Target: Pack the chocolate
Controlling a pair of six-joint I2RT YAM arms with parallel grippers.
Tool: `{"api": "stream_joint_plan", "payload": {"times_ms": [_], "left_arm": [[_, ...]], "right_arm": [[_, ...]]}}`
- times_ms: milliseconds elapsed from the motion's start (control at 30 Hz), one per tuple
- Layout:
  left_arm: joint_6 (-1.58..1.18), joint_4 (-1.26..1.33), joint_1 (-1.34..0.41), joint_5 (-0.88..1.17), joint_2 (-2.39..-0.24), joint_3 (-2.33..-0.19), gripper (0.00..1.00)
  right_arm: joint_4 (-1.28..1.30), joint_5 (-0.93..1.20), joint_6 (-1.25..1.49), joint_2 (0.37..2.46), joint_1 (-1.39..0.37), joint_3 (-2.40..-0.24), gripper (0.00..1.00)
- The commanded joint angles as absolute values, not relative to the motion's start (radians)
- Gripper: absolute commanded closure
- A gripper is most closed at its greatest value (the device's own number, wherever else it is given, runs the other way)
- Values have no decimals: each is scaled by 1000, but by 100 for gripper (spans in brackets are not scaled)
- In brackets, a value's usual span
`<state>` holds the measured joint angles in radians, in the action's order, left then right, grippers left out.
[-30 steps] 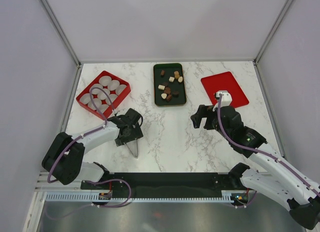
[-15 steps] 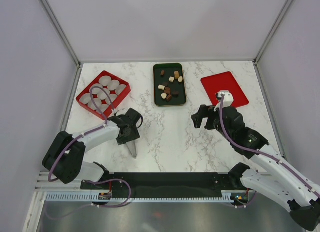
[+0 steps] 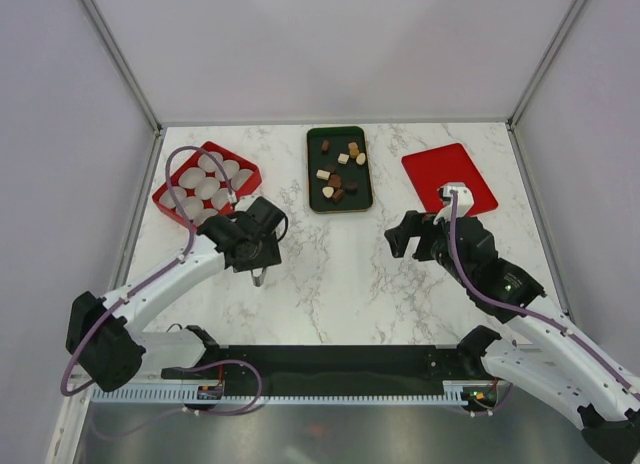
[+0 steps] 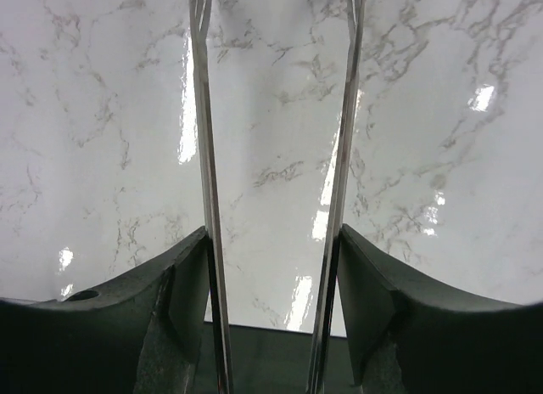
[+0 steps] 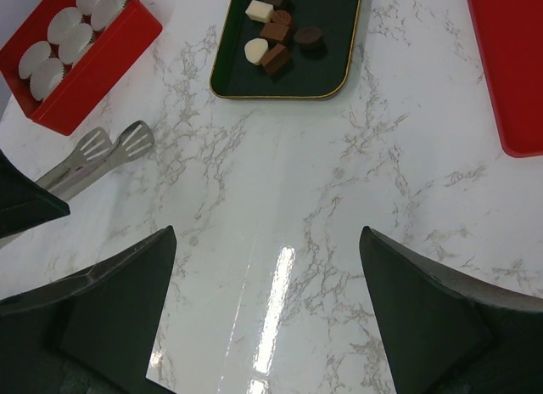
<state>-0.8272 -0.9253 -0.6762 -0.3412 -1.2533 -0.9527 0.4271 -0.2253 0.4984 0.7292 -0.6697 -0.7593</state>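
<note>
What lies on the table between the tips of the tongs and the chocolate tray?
Nothing. The right wrist view shows only bare table between the tongs and the tray of chocolate.

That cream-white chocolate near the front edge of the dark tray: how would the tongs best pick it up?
Probably from straight above, pinching its rounded sides. The cream-white chocolate lies low on the flat tray, leaving no way underneath. A brown piece crowds its right, so closing the tongs front to back looks safer.

Bright, sharp, glare on marble, perhaps overhead
</note>
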Motion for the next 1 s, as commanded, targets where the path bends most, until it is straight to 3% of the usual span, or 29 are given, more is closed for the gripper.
{"api": "stream_joint_plan", "payload": {"times_ms": [0,500,967], "left_arm": [[-750,-1037,-681,-373,-1198,-1051,35],[-578,-1069,-681,-336,-1253,-1236,40],[-375,-862,-698,-276,-1664,-1681,44]], "right_arm": [[422,-221,517,713,-670,-779,2],[436,-213,528,712,-672,-790,2],[451,-285,514,724,-672,-833,4]]}}
